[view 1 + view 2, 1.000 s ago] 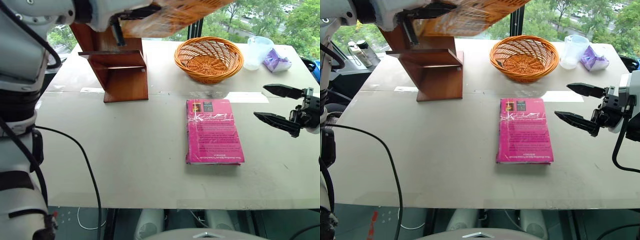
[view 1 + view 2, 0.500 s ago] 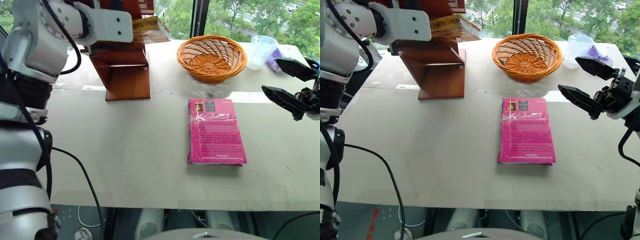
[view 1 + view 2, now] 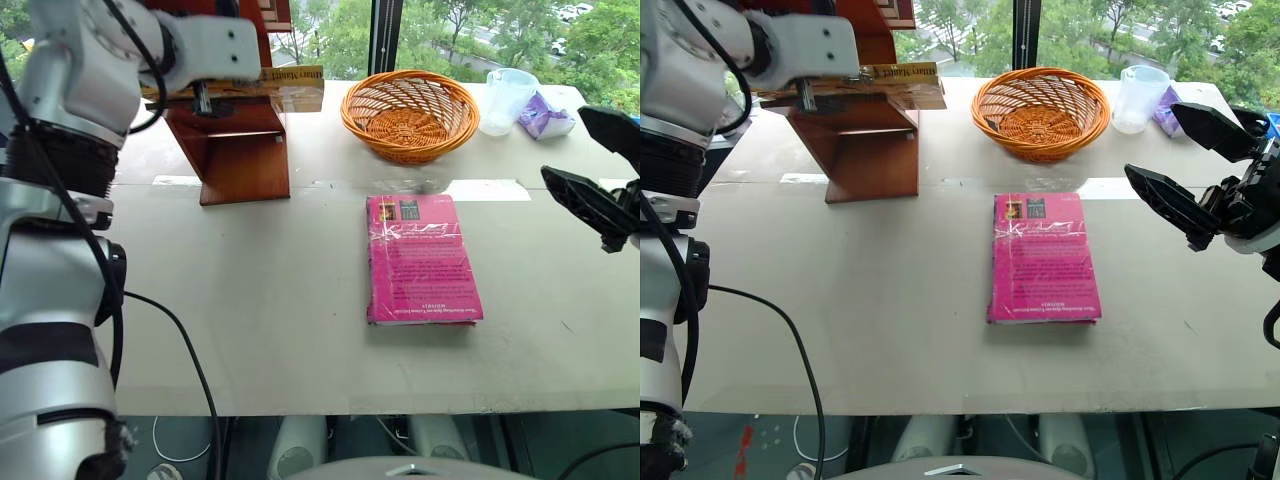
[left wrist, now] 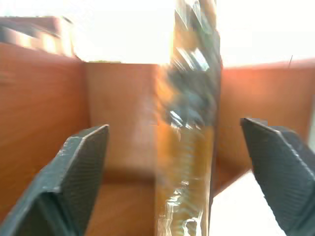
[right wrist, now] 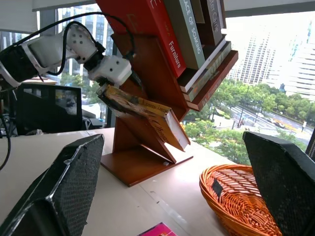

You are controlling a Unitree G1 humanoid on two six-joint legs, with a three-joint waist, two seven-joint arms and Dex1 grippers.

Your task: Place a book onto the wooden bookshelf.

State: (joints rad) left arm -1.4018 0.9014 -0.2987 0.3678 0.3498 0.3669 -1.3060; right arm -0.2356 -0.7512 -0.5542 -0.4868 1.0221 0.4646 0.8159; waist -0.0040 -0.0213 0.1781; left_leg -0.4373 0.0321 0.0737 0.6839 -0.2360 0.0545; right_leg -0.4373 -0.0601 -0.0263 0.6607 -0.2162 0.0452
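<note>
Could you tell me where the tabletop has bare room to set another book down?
The widest bare patch lies in front of the wooden bookshelf, left of the pink book. A narrower strip runs along the near edge of the table. The far edge is crowded: wicker basket, plastic cup and a purple item.

One yellow-orange book (image 3: 902, 83) lies on the lower shelf of one wooden bookshelf (image 3: 865, 145), and one pink book (image 3: 1042, 257) lies flat on the one table (image 3: 840, 320). Several more books (image 5: 189, 34) stand in a row on the bookshelf's upper shelf; at least four spines show, and the rest cannot be counted. There is one orange wicker basket (image 3: 1040, 112), one clear plastic cup (image 3: 1137, 97), and one purple crumpled bag (image 3: 545, 115) beside that cup
</note>
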